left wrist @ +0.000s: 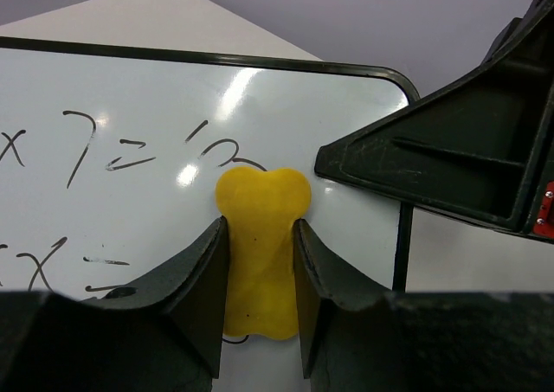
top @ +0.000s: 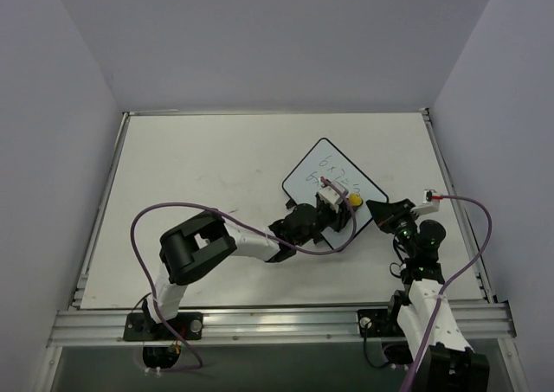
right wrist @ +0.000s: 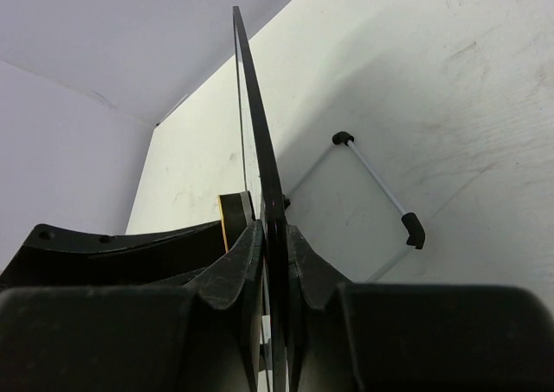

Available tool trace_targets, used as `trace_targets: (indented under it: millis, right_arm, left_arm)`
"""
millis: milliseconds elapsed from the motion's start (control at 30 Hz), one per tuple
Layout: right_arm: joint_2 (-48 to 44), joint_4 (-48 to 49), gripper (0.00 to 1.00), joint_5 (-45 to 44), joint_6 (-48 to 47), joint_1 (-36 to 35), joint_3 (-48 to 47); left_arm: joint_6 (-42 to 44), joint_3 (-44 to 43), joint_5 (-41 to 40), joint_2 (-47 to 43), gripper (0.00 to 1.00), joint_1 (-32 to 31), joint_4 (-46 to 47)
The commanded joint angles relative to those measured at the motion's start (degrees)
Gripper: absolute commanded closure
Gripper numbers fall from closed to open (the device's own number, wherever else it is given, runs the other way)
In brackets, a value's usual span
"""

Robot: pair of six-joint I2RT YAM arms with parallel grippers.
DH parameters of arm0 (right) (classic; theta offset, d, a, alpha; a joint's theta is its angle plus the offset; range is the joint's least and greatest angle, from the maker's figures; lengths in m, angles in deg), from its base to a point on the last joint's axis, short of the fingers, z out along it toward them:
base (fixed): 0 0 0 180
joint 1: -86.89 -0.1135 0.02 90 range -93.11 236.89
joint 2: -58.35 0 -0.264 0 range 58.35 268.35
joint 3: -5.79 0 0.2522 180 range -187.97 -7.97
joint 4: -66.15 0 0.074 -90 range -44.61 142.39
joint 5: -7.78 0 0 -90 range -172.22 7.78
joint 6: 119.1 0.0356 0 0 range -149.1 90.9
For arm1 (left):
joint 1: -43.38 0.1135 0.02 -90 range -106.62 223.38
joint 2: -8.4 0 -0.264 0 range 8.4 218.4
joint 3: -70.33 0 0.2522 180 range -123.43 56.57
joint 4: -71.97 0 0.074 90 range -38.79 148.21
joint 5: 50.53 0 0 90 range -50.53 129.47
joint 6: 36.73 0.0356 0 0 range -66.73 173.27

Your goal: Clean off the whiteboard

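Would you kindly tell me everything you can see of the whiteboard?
The whiteboard is a small, glossy white rectangle in a thin black frame with rounded corners, set askew right of centre on the table. Dark handwritten sums mark it. The right gripper pinches its edge; the left gripper holds a yellow eraser against its face. From the right wrist, a pale bar with black end caps shows beneath it.
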State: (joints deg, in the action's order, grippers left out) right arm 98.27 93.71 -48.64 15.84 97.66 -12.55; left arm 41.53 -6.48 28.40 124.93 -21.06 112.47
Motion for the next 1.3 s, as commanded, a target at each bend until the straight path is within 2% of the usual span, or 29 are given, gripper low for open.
trace_targets:
  millis: [0, 400, 833, 1267]
  right_arm:
    - [-0.7, -0.8, 1.00, -1.4, -3.2, -0.9, -1.0]
    - [-3.8, -3.4, 1.00, -1.6, -4.2, -1.5, -1.6]
    - [-5.3, -4.8, 1.00, -1.6, -4.7, -2.0, -1.9]
    - [-7.3, -6.7, 1.00, -1.6, -5.4, -2.4, -2.5]
  left_arm:
    - [-0.8, -1.3, 3.6, 1.0, 0.98, -0.9, -6.1]
    - [-3.6, -11.3, 2.2, 5.5, 0.98, 5.3, -16.3]
    - [-8.1, -12.3, 3.7, 7.6, 0.98, 11.9, -19.4]
    - [-10.9, -17.5, 5.3, 10.5, 0.98, 17.8, -25.1]
